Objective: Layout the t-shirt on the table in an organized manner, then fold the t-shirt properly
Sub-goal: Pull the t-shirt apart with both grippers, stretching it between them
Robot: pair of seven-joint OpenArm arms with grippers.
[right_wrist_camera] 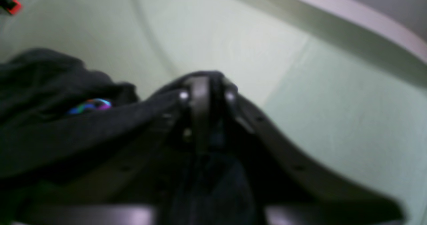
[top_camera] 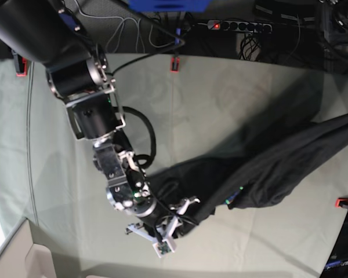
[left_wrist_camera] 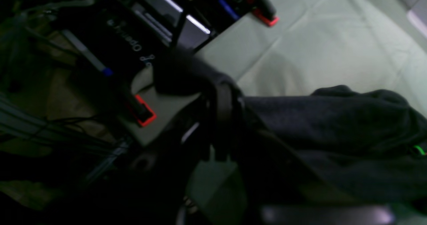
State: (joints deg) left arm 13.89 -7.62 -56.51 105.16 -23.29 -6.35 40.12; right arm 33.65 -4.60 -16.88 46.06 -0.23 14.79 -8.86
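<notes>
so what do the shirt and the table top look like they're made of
The shirt looks like soft matte knit fabric, probably cotton: it sags and bunches into loose folds. The table top seems covered in thin pale green cloth, going by its long faint creases; what lies beneath is hidden.

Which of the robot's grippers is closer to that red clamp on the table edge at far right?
Left. The left gripper holds the t-shirt out past the right edge, near the red clamp; the right gripper is across the table.

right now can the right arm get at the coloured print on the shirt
Probably yes: the right claw is opening at a fold of the shirt, though only a sliver of the print peeks from the bunched cloth beside it.
</notes>
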